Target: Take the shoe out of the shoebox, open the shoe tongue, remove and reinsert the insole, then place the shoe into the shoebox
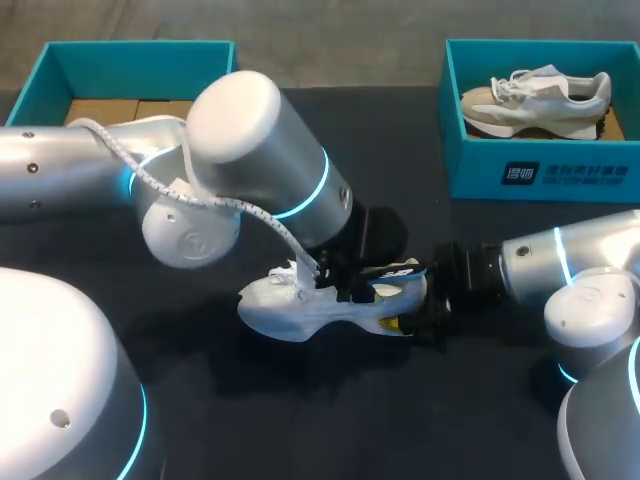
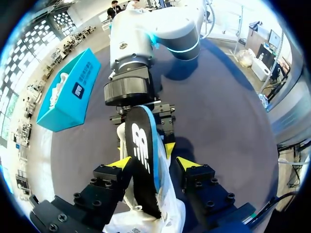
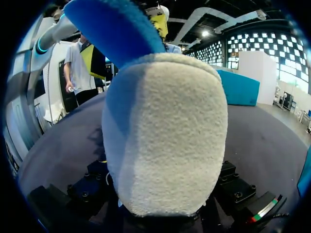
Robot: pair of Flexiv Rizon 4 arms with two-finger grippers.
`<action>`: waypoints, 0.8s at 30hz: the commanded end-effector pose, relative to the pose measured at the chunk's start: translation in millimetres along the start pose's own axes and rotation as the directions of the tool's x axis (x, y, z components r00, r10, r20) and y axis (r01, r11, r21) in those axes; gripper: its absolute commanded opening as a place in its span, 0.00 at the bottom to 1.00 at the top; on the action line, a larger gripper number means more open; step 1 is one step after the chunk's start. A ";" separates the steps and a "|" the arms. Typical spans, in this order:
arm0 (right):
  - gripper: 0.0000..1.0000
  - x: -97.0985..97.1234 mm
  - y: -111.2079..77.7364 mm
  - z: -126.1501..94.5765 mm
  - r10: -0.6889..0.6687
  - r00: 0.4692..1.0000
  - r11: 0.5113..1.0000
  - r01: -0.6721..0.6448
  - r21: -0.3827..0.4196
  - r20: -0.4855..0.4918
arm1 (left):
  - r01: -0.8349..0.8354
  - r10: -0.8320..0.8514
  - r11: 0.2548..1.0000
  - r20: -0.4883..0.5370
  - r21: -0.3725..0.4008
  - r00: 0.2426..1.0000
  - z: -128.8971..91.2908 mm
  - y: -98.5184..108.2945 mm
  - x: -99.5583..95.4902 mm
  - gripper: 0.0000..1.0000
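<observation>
Over shoe (image 1: 285, 305), left gripper (image 2: 153, 164); at heel, right gripper (image 1: 418, 312).

print appeared on two things. (a) shoebox (image 1: 472, 182), far right on the bench (image 1: 400, 130): its teal front wall carried a label (image 1: 568, 173) made of a dark logo square, a line of dark characters beside it and a smaller line beneath. all were too small to make out in the head view, and in the left wrist view they were only a dark patch with white marks. (b) insole (image 2: 144, 180), standing out of the white shoe (image 1: 280, 302): its black upper face bore a large white logo (image 2: 138, 148) of two slanted letters.
</observation>
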State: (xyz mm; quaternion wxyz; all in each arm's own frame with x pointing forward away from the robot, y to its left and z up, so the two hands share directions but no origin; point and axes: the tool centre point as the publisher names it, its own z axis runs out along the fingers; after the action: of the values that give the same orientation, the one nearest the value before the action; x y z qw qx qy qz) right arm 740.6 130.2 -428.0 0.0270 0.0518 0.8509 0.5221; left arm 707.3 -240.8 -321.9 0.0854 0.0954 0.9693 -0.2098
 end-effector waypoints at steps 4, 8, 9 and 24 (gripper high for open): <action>0.00 -0.6 -0.2 0.7 0.001 1.000 1.000 -0.001 0.004 0.000 | 0.018 -0.018 1.000 0.019 -0.004 1.000 3.9 4.3 -5.9 0.55; 0.00 -0.6 -0.2 0.7 0.001 1.000 1.000 -0.001 0.004 0.000 | 0.043 -0.044 0.999 0.051 0.005 0.998 6.9 5.9 -10.2 0.50; 0.00 -0.6 -0.2 0.7 0.001 1.000 1.000 -0.001 0.004 0.000 | 0.043 -0.044 0.999 0.050 0.013 0.998 7.9 6.4 -10.6 0.49; 0.00 -0.6 -0.2 0.7 0.001 1.000 1.000 -0.001 0.004 0.000 | 0.067 -0.069 0.997 0.058 0.044 0.996 15.9 11.7 -11.9 0.38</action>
State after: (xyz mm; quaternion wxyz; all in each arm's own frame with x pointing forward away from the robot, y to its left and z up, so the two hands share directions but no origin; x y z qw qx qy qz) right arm 740.6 130.2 -428.0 0.0270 0.0518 0.8509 0.5221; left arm 722.0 -238.3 -334.2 0.1068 0.0564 0.9651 -0.2322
